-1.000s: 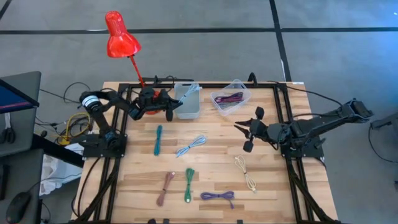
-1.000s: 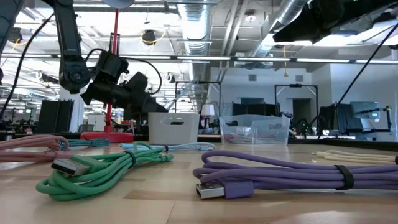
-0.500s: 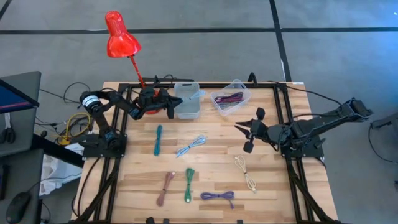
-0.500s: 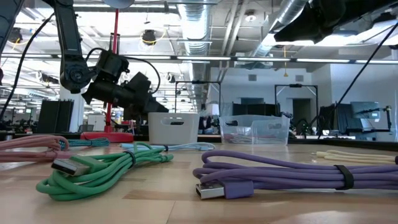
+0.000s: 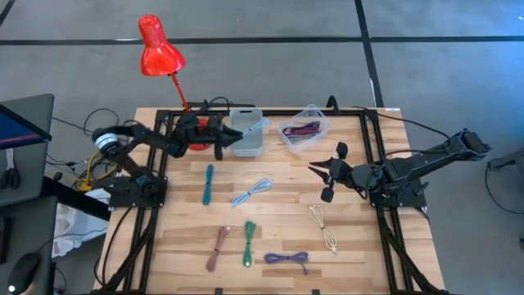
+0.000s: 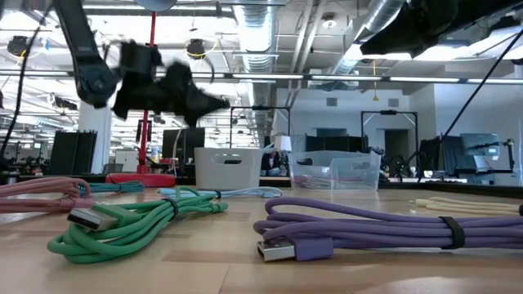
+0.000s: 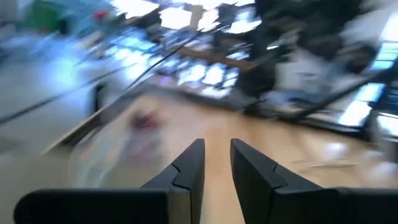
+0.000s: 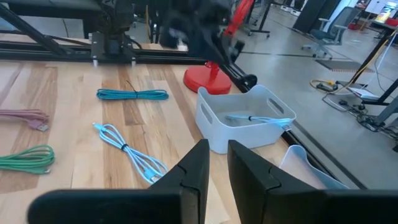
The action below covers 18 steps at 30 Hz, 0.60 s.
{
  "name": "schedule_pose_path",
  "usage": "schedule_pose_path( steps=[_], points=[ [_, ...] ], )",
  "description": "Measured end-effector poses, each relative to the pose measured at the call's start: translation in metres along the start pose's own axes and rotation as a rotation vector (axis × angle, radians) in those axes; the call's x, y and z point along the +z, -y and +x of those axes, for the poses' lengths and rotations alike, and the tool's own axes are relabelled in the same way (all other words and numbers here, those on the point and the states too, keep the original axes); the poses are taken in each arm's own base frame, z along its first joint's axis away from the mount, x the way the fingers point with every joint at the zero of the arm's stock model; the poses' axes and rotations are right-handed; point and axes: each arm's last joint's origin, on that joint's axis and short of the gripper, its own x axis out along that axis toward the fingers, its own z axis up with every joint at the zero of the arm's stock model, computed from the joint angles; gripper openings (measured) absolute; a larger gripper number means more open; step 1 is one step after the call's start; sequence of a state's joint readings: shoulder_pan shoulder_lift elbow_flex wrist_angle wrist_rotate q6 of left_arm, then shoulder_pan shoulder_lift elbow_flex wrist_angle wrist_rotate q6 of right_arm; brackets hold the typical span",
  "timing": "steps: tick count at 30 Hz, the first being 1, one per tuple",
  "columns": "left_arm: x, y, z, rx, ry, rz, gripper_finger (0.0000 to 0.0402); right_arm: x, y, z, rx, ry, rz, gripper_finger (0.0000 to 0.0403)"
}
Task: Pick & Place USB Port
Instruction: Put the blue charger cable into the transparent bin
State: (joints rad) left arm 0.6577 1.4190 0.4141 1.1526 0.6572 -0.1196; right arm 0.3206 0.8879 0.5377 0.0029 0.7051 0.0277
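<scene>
Left pincer (image 5: 225, 146): was moving fast, its fingertips above the white bin (image 5: 248, 133), on its lamp side; a narrow gap was seen between its fingers (image 7: 186, 171) in the left wrist view, and nothing was gripped.
Right pincer (image 5: 326, 172): was kept over the right part of the table, well apart from the bins; its fingers (image 8: 198, 165) were seen with a narrow gap between them, and nothing was held.
White bin: was placed at the table's far edge; a light blue cable (image 8: 258, 119) was lying inside it, one end draped over the rim.
Clear bin (image 5: 304, 124): was set just beside the white bin; a dark purple cable (image 5: 300, 129) was contained in it.
Teal cable (image 5: 209, 182): was laid on the table near the left arm.
Light blue cable on table (image 5: 252, 192): was lying near the middle.
Pink cable (image 5: 218, 247): was at the near edge.
Green cable (image 5: 249, 242): was lying just beside the pink one.
Purple cable (image 5: 286, 258): was near the front edge.
Cream cable (image 5: 323, 226): was lying below the right pincer.
Red lamp (image 5: 159, 49): was standing at the far left corner.
</scene>
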Motion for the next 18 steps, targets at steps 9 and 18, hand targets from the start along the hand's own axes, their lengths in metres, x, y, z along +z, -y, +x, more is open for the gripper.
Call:
schedule_pose_path(
  steps=[9,18],
  points=[
    [0.04,0.035,-0.022,-0.154,0.057,0.057,0.0077,-0.002,0.0,0.0,0.001,-0.019,-0.016,0.0052],
    [0.038,0.053,-0.048,-0.133,-0.102,-0.129,0.0077,-0.005,0.0,0.0,0.008,-0.041,-0.034,0.0052]
  ],
)
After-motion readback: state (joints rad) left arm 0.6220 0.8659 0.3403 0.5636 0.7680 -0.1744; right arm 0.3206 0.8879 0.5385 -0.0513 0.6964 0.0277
